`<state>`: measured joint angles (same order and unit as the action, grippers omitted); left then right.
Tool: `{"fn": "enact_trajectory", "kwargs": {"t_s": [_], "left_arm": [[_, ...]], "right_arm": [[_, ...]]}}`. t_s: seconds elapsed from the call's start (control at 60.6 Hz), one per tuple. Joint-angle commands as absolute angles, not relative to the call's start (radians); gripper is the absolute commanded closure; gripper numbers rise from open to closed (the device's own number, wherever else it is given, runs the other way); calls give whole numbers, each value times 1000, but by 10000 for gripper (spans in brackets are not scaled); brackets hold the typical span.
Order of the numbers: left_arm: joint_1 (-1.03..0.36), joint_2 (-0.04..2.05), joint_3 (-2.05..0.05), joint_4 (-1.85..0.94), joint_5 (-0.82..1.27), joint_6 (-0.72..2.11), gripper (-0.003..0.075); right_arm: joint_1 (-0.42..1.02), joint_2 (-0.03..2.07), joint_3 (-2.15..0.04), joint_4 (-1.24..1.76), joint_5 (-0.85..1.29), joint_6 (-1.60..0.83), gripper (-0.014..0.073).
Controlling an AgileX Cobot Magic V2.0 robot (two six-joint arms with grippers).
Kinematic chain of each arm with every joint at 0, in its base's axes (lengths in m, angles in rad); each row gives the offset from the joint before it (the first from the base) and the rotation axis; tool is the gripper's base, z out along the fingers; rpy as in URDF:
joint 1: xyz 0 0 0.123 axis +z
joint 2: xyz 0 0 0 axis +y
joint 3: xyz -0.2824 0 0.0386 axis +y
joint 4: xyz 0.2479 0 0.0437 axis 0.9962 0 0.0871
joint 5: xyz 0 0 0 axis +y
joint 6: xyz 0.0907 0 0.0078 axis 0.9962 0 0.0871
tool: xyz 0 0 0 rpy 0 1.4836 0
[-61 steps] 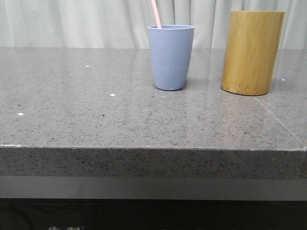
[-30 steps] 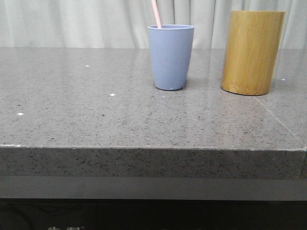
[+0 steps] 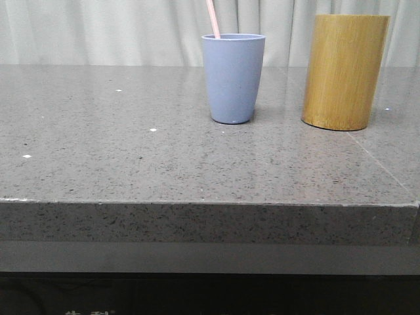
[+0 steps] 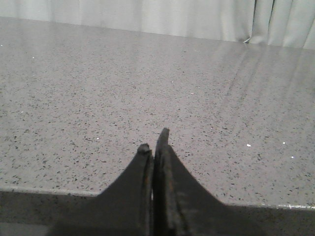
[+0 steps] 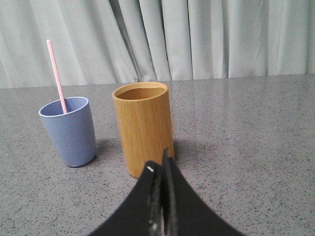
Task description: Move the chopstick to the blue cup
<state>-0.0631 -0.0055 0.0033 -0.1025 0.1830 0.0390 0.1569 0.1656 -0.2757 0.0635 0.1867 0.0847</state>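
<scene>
Right gripper [image 5: 160,169] closed, empty.

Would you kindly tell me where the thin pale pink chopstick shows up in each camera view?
Front view: the thin pale pink chopstick rises from the matte light blue cup, upper centre, cut off by the picture's top edge.
Left wrist view: not in it; only countertop and curtain.
Right wrist view: it stands in the blue cup.
Shared landmark: the tall tan bamboo cylinder beside the cup.

The speckled grey stone tabletop [image 3: 131,157] carries two things toward its far edge: the blue cup [image 3: 233,79] near the middle, and a taller bamboo cylinder [image 3: 344,71] beside it, toward the right edge.
</scene>
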Motion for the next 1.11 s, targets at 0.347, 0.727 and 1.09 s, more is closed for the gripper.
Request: {"fn": "enact_trajectory", "kwargs": {"t_s": [0.347, 0.727, 1.09], "left_arm": [[-61, -31, 6, -112, 96, 32, 738], [-61, -31, 6, -112, 96, 32, 738], [-61, -31, 6, -112, 96, 32, 738]], "right_arm": [[153, 175, -302, 65, 102, 82, 660], [69, 139, -163, 101, 93, 81, 660], [-33, -27, 24, 128, 148, 81, 660]]}}
